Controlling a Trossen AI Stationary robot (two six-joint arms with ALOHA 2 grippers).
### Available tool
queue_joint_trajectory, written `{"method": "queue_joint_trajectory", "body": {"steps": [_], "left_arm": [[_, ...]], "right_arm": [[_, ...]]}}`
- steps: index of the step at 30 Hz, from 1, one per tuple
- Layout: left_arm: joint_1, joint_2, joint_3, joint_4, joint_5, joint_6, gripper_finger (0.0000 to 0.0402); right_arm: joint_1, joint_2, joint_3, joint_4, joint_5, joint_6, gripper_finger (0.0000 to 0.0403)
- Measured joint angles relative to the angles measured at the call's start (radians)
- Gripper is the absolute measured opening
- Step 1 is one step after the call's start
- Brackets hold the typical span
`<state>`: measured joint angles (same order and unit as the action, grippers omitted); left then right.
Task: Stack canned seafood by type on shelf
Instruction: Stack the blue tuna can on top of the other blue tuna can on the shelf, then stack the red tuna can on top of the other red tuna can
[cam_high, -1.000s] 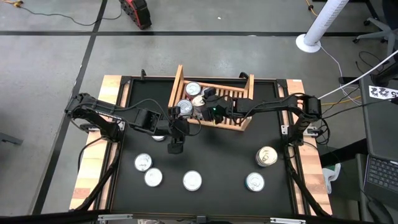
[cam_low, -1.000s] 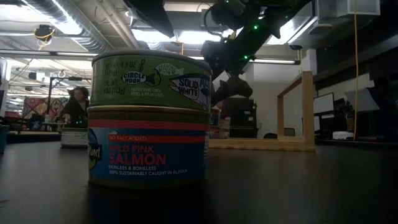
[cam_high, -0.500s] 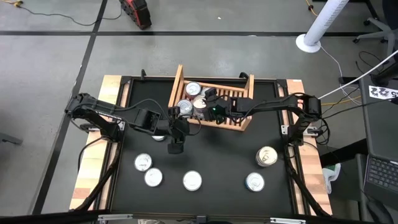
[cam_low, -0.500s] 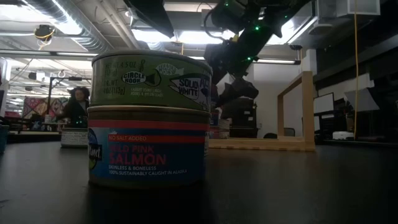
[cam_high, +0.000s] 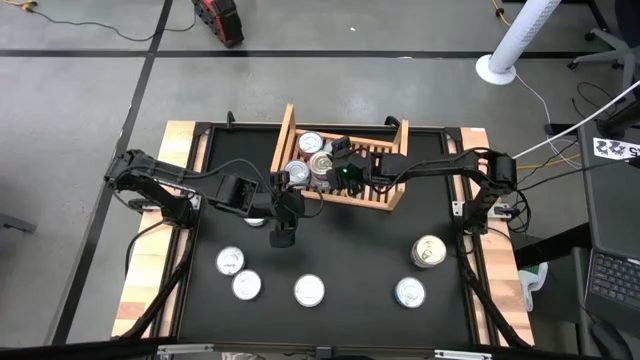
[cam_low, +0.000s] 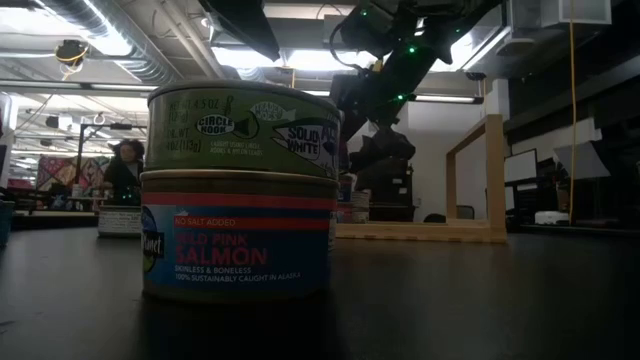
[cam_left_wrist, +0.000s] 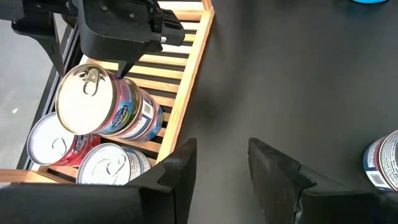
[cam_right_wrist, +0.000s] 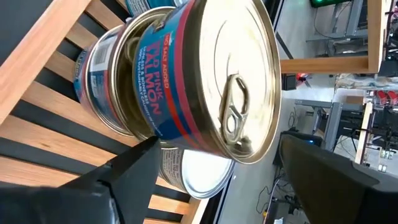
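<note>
Two stacked tins (cam_low: 240, 190) read "SOLID WHITE" over "PINK SALMON" (right end effector (cam_high: 333, 163) spread wide).

Light: even overhead, bright ceiling strips (cam_low: 120, 45) | Glare: tin lid (cam_right_wrist: 239, 81) | Blur: low-view background soft | Worktop (cam_high: 350, 255): dim

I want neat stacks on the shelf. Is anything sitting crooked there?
Yes. On the shelf, the top salmon tin is tilted and offset on the tin beneath it, overhanging instead of lying flat. The open right gripper is around it. The left gripper waits beside the shelf.
</note>
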<state>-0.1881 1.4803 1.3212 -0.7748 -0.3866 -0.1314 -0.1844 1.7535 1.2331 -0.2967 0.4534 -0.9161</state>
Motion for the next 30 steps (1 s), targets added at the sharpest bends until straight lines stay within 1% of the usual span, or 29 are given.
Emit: {"method": "queue_joint_trajectory", "body": {"steps": [9,12,15,17,19,22,30], "left_arm": [[0.0,0.0,0.0,0.0,0.001,0.0,0.0139],[-0.005,0.0,0.0,0.0,0.002,-0.015,0.0139],[-0.025,0.0,0.0,-0.001,0.007,-0.061,0.0139],[-0.051,0.0,0.0,-0.003,0.041,-0.115,0.0139],[-0.086,0.0,0.0,-0.005,0.097,-0.17,0.0139],[-0.154,0.0,0.0,-0.008,0.156,-0.278,0.0139],[-0.382,0.013,-0.052,0.004,0.168,-0.673,0.0139]], "right_arm": [[0.0,0.0,0.0,-0.056,0.016,0.003,0.0326],[0.001,0.0,0.0,-0.07,0.045,0.003,0.0326],[0.002,0.0,0.0,-0.071,0.089,0.003,0.0326],[0.002,0.0,0.0,-0.072,0.13,0.003,0.0326],[0.002,0.0,0.0,-0.072,0.172,0.003,0.0326],[0.002,0.0,0.0,-0.073,0.192,0.003,0.0326],[0.002,-0.001,0.0,-0.073,0.191,0.003,0.0326]]}}
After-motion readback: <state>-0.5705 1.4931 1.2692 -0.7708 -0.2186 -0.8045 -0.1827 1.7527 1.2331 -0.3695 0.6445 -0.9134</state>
